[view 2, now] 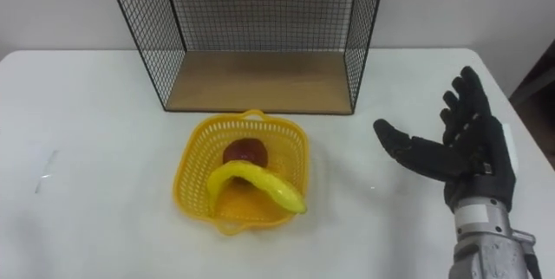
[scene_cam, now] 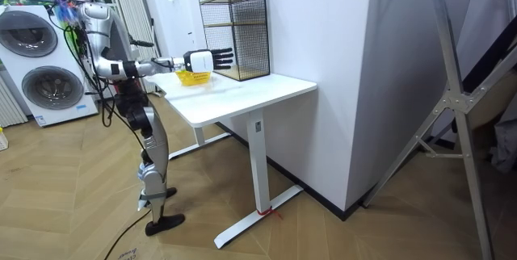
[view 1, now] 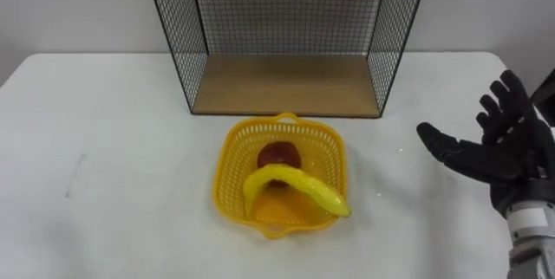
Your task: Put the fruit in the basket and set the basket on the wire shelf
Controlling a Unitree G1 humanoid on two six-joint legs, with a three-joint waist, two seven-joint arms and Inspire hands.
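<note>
Left eye view: the right hand [view 1: 499,153] hovers above the table [view 1: 113,140] at the right, palm turned inward, fingers spread wide and holding nothing. The basket [view 1: 227,162], with the banana [view 1: 295,185] and a red fruit [view 1: 277,154] inside, sits well left of the fingers, before the shelf [view 1: 286,84].

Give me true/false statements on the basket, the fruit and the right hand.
1. The basket stands on the table in front of the wire shelf. True.
2. The basket is empty. False: a banana and a dark red fruit lie in it.
3. The right hand is open, to the right of the basket. True.
4. The right hand grips the basket's rim. False: it is apart from the basket and holds nothing.
</note>
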